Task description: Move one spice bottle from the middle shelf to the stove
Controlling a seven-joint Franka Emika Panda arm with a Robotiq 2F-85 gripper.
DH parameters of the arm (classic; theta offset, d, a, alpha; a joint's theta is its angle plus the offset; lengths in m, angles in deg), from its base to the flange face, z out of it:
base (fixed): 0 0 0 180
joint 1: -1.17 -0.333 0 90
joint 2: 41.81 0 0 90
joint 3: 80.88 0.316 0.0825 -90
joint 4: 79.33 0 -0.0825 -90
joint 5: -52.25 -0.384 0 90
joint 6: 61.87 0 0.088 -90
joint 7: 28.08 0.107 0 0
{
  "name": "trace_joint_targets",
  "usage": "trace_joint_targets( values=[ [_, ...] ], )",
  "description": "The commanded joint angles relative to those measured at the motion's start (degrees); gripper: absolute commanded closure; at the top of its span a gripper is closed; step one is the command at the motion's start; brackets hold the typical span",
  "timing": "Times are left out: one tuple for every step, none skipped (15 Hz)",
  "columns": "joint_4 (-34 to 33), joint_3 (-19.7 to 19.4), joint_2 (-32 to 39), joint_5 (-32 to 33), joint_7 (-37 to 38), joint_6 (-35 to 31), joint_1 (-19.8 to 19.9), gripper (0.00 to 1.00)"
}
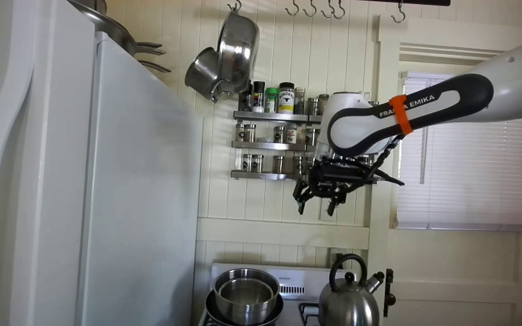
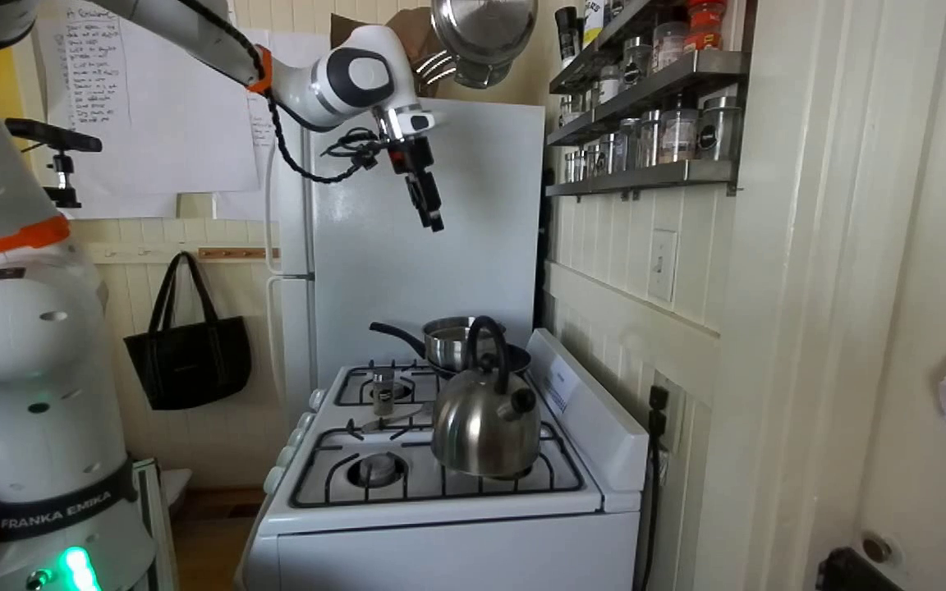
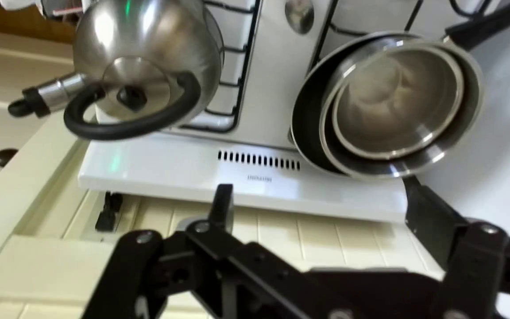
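The middle shelf [image 1: 268,146] of the wall rack holds several spice bottles [image 1: 279,134]; it also shows in an exterior view [image 2: 654,96]. My arm hides part of the rack's right half. The white stove [image 2: 440,533] stands below; its top shows in the wrist view [image 3: 268,84]. One small clear spice bottle [image 2: 383,392] stands upright on the stove's front area, near the far burner. My gripper [image 1: 316,211] is open and empty, pointing down in the air above the stove, lower than the rack; it also shows in an exterior view [image 2: 432,220] and the wrist view [image 3: 317,195].
A steel kettle [image 2: 485,423] stands on the stove's near back burner. Nested pots and a pan [image 1: 245,299] stand on the far back burner. A spoon [image 3: 299,15] lies between the grates. The fridge [image 1: 143,181] stands beside the stove. Pans [image 1: 238,45] hang near the rack.
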State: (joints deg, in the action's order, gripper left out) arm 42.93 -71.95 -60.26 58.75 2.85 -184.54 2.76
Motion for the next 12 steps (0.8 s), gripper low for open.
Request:
trace_joint_targets(
  values=[
    [-7.2,2.3,0.6,6.9,5.1,-1.8,1.4,0.00],
    [-9.1,2.9,0.6,8.9,6.2,-1.9,1.5,0.00],
    [-10.8,3.8,0.6,11.6,7.8,-2.3,1.8,0.00],
    [-12.4,4.6,0.6,14.5,9.0,-3.0,2.1,0.00],
    [-14.1,5.4,0.7,17.5,10.6,-3.4,2.5,0.00],
    [-15.5,6.0,0.8,20.6,12.2,-4.0,2.9,0.00],
    [-17.3,6.7,1.2,23.5,13.7,-3.8,3.3,0.00],
    [-18.8,7.2,1.5,26.4,14.8,-4.1,3.5,0.00],
    [-19.8,7.6,1.7,30.0,16.5,-4.9,4.2,0.00],
    [-21.1,7.8,2.0,33.2,17.3,-5.5,4.5,0.00],
    [-21.8,7.1,2.5,35.7,16.4,-7.9,4.1,0.00],
    [-21.9,5.8,3.0,38.0,15.1,-11.8,3.7,0.00]
  ],
)
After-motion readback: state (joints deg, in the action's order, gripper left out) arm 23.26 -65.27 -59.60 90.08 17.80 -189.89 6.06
